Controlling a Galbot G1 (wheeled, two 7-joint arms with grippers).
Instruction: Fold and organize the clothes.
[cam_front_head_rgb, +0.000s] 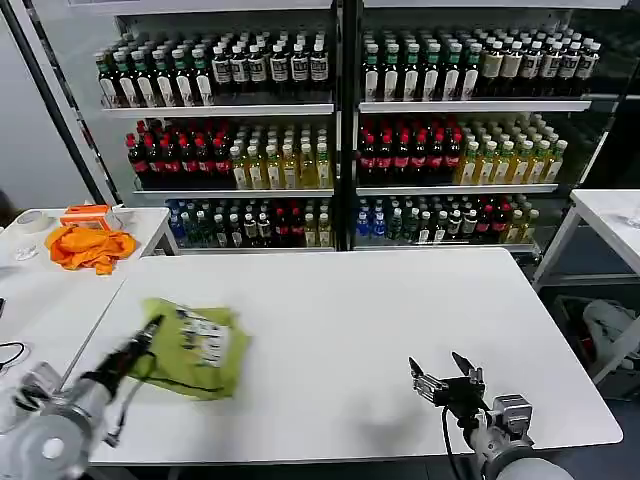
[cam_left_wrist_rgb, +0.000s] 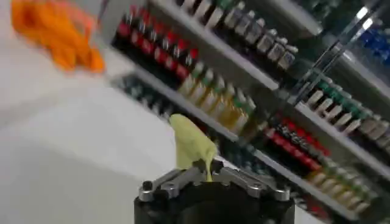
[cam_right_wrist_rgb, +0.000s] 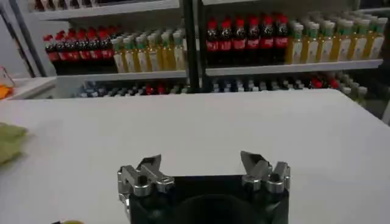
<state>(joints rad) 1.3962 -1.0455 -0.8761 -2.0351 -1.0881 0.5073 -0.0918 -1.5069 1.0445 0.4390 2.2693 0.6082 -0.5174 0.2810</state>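
The folded T-shirt (cam_front_head_rgb: 195, 348) hangs in the air near the table's (cam_front_head_rgb: 380, 310) front left corner. The left gripper (cam_front_head_rgb: 152, 328) pinches its left edge. The right gripper (cam_front_head_rgb: 445, 372) hovers wide open near the front edge, well apart from it.

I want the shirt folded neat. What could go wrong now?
The left hand pinches only a small bit of the yellow-green shirt, so it might slip out. The shirt hangs above the white table's left part, so it could land crumpled. The right hand hangs open, apart, not helping.
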